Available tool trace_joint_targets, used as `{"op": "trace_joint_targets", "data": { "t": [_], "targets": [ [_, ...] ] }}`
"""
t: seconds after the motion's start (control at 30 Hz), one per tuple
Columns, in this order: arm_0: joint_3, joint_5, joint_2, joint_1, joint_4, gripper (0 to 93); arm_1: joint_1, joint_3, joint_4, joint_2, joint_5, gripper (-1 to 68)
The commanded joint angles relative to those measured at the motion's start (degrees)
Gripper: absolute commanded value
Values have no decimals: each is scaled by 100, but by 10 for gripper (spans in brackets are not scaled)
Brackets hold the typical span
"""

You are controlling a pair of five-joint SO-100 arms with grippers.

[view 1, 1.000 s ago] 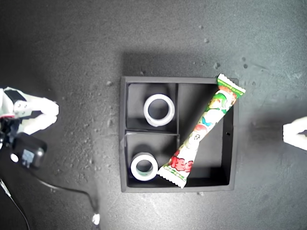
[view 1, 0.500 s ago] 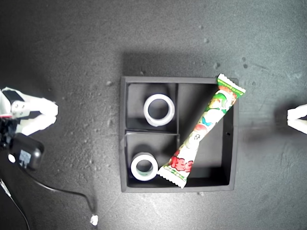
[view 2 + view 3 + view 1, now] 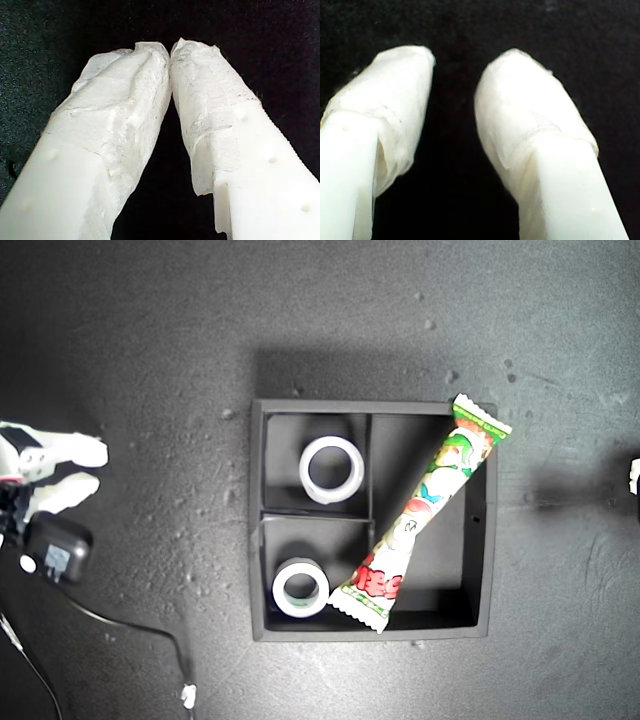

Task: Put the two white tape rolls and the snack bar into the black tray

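Snack bar aslant in black tray; wrist-only: first pincer clenched, second pincer released.

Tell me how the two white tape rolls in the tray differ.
The wider tape roll has a thin wall and a large dark opening; the smaller tape roll has a thicker wall and a greenish inner core. Each lies flat in its own small compartment of the black tray. Both are white rings, untouched by either claw.

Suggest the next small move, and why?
Probably nudge the snack bar flat into the long compartment: it lies diagonally, one crimped end over the black tray rim. The wider tape roll and smaller tape roll already sit in separate small compartments.
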Motion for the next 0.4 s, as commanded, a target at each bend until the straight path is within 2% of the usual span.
{"op": "trace_joint_targets", "data": {
  "t": [0.0, 0.37],
  "targets": [
    [325, 44, 272, -18, 193, 67, 88, 70, 70, 9, -1556, 0],
    [325, 35, 272, -18, 193, 67, 9, 70, 70, 9, -1547, 0]
  ]
}}
